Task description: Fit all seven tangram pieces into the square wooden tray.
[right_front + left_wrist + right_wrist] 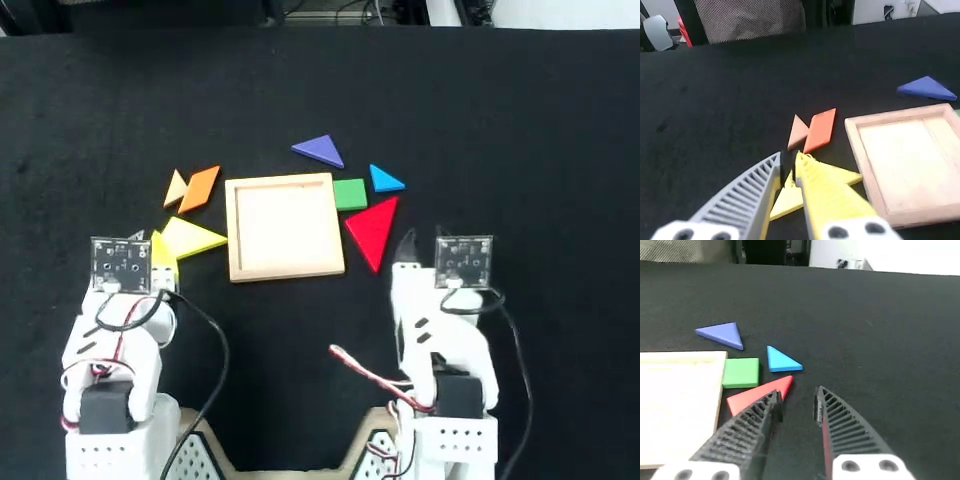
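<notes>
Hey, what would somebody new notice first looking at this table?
The bare wooden tray mid-table, ringed by bright pieces on black cloth: a red triangle on its right, a yellow triangle on its left. The left gripper hangs over the yellow triangle; the right gripper, open, sits beside the red one.

We see a bare, pale wood tray (287, 270) on matt black cloth (520, 120). The fingers (845, 425) of the right gripper (797, 401) look like ribbed plastic.
</notes>
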